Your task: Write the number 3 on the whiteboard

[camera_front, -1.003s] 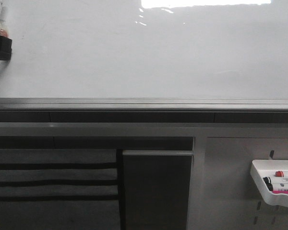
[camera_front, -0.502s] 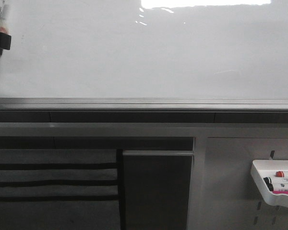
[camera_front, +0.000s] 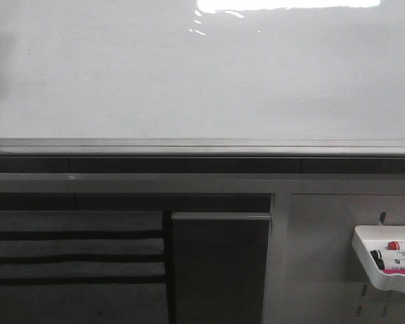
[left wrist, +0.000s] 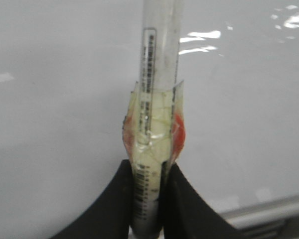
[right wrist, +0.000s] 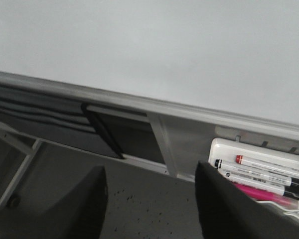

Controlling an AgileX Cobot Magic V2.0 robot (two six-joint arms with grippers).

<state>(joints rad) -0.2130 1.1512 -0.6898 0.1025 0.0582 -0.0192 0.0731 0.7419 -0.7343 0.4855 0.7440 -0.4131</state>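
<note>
The whiteboard [camera_front: 189,74] fills the upper front view, glossy white with glare at the top and a grey bottom rail [camera_front: 202,145]. No digit 3 shows on it. My left gripper [left wrist: 150,172] is shut on a white marker [left wrist: 157,74] wrapped in clear tape with red patches, held in front of the whiteboard [left wrist: 55,99]. It is out of the front view. My right gripper [right wrist: 152,174] is open and empty, below the board's rail [right wrist: 139,102], beside the pen tray. Neither gripper shows in the front view.
A white tray [camera_front: 385,260] with several markers hangs on the grey pegboard at the lower right, also in the right wrist view [right wrist: 259,167]. A dark panel [camera_front: 219,266] and striped grey slats [camera_front: 74,256] sit below the rail.
The left gripper with the marker, seen at the front view's upper left edge, has moved up and left out of that view. The board stays blank.
</note>
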